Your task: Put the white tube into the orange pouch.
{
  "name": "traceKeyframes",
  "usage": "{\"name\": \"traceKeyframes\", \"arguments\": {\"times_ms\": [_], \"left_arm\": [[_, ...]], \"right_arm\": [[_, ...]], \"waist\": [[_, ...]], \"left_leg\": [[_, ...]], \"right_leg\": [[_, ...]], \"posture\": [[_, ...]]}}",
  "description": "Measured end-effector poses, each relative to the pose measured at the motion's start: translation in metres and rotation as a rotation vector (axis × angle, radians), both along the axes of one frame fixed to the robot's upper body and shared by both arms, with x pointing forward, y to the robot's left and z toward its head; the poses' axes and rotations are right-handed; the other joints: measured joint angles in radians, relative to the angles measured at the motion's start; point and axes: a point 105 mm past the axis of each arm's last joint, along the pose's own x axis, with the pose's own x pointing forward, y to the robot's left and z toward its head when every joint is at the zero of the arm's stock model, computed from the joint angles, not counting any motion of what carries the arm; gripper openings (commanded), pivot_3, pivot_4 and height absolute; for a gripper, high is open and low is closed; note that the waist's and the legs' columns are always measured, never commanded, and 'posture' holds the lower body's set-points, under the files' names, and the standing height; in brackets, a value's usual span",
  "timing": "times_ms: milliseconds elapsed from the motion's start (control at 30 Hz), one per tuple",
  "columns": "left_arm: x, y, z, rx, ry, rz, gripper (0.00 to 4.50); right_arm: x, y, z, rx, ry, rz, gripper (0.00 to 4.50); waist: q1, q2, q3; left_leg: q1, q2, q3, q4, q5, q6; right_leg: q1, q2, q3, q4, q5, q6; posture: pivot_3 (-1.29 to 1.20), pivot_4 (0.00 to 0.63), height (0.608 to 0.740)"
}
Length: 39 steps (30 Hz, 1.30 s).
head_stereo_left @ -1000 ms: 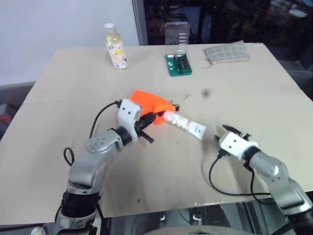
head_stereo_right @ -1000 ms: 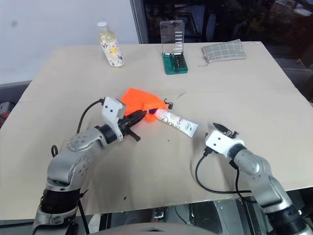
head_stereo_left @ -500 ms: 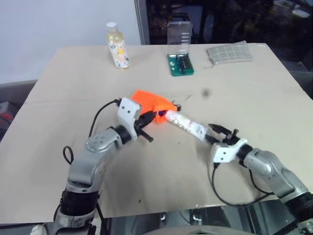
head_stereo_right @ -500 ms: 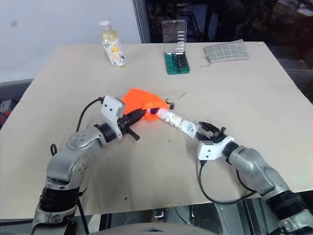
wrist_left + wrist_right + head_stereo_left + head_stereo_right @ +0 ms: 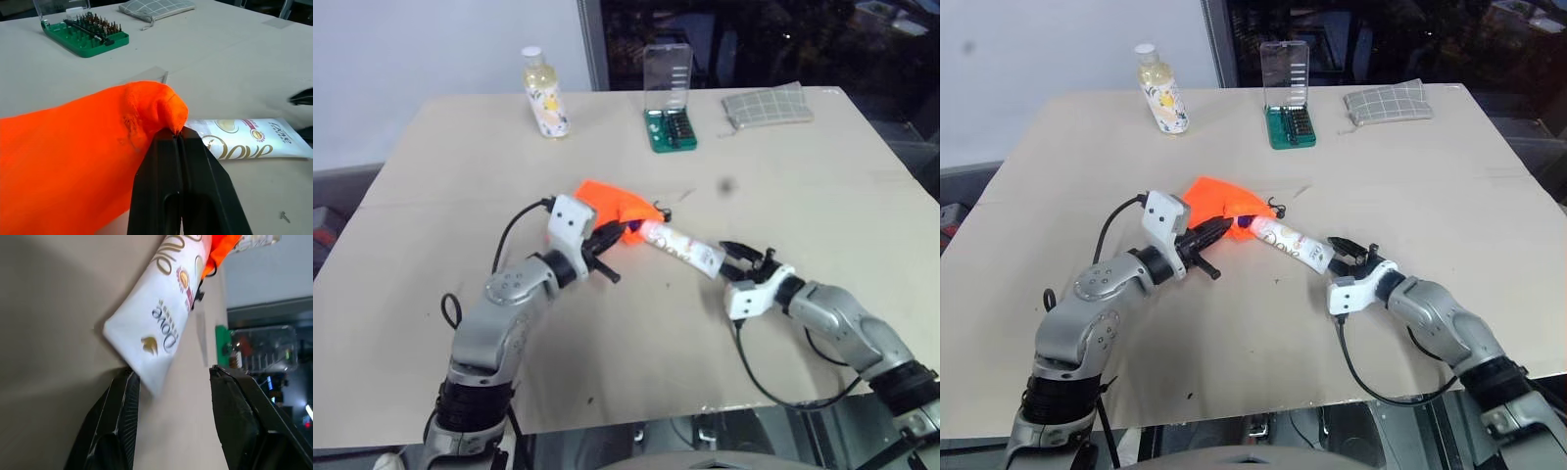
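Mid-counter, your left tool (image 5: 607,240) pinches the bright orange fabric pouch (image 5: 607,205) at its mouth, holding it open. Your right tool (image 5: 1349,253), half-open and empty, brackets the flat white squeeze tube (image 5: 1293,244), ready to push it in.

Orange pouch (image 5: 610,205), white tube (image 5: 683,249) (gold lettering), grey checked pouch (image 5: 766,104).
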Motion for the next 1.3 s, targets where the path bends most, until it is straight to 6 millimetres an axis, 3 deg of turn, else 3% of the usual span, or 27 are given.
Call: {"name": "traceKeyframes", "arguments": {"times_ms": [133,300,333,700,900,1300], "left_arm": [[0.0,0.0,0.0,0.001,0.0,0.001,0.0],[0.001,0.002,0.001,0.0,-0.003,0.01,0.0],[0.001,0.002,0.001,0.0,-0.003,0.011,0.0],[0.005,0.002,0.006,0.015,-0.018,0.002,0.0],[0.005,-0.011,0.012,0.035,-0.03,-0.07,0.0],[-0.001,-0.018,0.005,0.034,0.025,-0.132,0.0]], "right_arm": [[0.002,0.005,0.0,0.011,-0.018,0.03,2.28],[-0.002,0.01,0.003,0.028,-0.04,0.076,0.13],[-0.002,0.011,0.005,0.032,-0.048,0.085,0.05],[-0.007,0.021,0.013,0.146,-0.028,0.097,0.05],[-0.008,0.02,0.046,0.291,-0.077,0.085,0.05],[-0.003,0.058,0.065,0.378,-0.092,0.167,0.05]], "waist": [[-0.003,-0.001,-0.001],[-0.003,-0.001,-0.001],[-0.004,-0.002,-0.001],[-0.002,-0.002,0.0],[0.0,-0.002,0.0],[0.0,-0.002,0.001]], "left_leg": [[0.001,0.0,0.0,0.0,0.0,-0.001],[0.001,0.0,0.0,0.0,0.001,-0.002],[0.001,0.0,0.0,0.0,0.001,-0.002],[0.001,0.0,-0.001,0.0,0.001,-0.002],[0.0,0.0,-0.001,0.0,0.001,-0.002],[0.0,0.0,-0.001,0.0,0.001,-0.002]], "right_leg": [[0.0,0.0,0.001,0.001,0.0,0.0],[0.0,0.0,0.0,0.002,0.0,0.0],[0.0,0.0,0.0,0.002,0.0,0.0],[-0.001,0.0,0.0,0.003,0.0,0.0],[-0.001,0.0,0.0,0.003,0.0,0.0],[-0.001,0.0,0.0,0.003,0.0,0.0]], "posture": [[0.0,0.15,0.74],[0.0,0.15,0.74],[0.0,0.15,0.74],[0.0,0.15,0.74],[0.0,0.15,0.74],[0.0,0.15,0.74]]}}
